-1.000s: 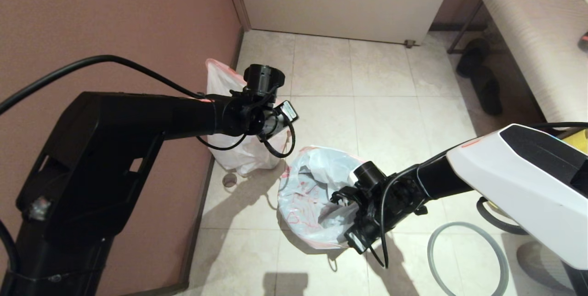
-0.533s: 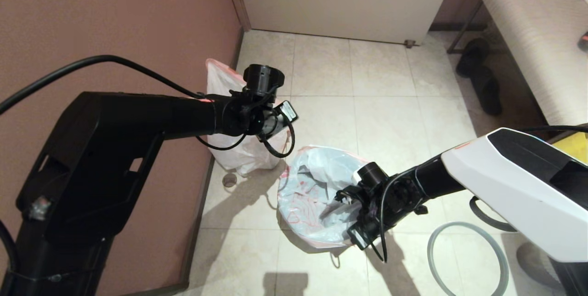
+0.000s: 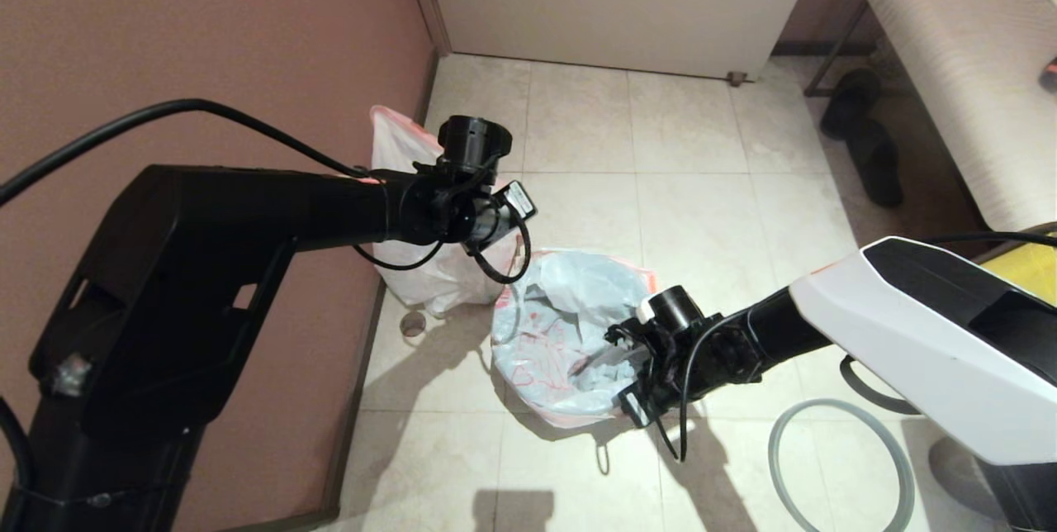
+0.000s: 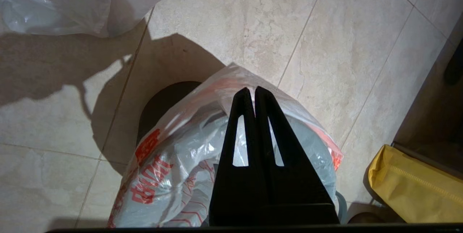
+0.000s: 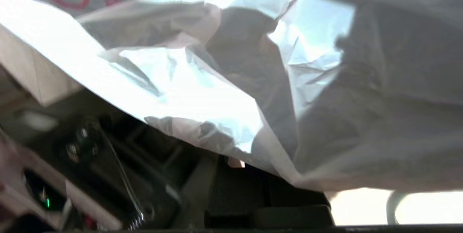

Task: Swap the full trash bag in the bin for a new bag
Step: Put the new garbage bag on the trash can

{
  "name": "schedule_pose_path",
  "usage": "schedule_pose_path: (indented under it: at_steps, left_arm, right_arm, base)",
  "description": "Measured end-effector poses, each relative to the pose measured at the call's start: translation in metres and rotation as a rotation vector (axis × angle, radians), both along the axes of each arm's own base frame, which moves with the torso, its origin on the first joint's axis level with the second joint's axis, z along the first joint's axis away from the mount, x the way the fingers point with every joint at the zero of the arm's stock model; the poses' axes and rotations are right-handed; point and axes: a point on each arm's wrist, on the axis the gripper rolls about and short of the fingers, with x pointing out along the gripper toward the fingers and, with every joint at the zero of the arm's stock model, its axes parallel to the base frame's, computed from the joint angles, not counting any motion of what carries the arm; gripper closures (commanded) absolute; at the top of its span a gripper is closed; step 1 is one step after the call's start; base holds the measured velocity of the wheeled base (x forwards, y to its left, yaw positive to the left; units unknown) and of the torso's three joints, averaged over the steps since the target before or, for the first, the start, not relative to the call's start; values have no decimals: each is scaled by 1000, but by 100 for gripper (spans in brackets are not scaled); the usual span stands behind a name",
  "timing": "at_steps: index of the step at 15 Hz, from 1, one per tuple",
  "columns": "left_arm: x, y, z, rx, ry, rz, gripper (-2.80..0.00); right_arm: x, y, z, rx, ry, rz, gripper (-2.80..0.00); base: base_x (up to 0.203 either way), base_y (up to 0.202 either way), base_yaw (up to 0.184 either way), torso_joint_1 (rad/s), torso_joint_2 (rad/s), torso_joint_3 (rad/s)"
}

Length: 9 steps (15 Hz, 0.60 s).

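The full bag [image 3: 429, 272] slumped on the floor's left edge, against the wall, right beside the bin. The new bag [image 3: 570, 334] lay draped over the bin [image 4: 161, 108], just right of it, with the film crumpled and bunched in the mouth rather than spread flat. The bin was almost wholly hidden beneath it.

The main risk appeared to be the thin film. A pull from the right gripper [image 3: 615, 354], which was pushed into the bag's right rim, could tear it or drag the near edge off the bin. The light bin itself might also tip or slide on the smooth tile. Nothing clamped the bag, because the grey ring [image 3: 842, 466] lay loose on the floor to the right, apart from the bin. Any slack could let the bag slip down inside before the ring went on. The film also blanketed the right wrist view, so a bad hold would likely be hard to catch.

The left gripper [image 4: 252, 90] hung in the air above the bagged bin. Its fingers [image 4: 241, 110] were pressed together at the tips and held nothing, and they were clear of the film below. The right gripper was buried in folds of the new bag and touched it. Whether it gripped the plastic could not be told.
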Motion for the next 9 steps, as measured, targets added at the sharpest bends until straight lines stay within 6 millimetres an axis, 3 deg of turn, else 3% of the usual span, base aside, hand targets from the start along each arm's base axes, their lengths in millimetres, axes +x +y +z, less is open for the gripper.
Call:
schedule_pose_path:
  at_steps: [6, 9]
  left_arm:
    - [0, 0, 0, 2, 3, 0, 0]
    - [-2, 0, 2, -1, -1, -1, 0]
  right_arm:
    - [12, -4, 20, 232, -146, -73, 0]
    - [11, 2, 14, 226, -154, -74, 0]
  base:
    - [0, 0, 0, 0, 0, 0]
    - [0, 0, 0, 0, 0, 0]
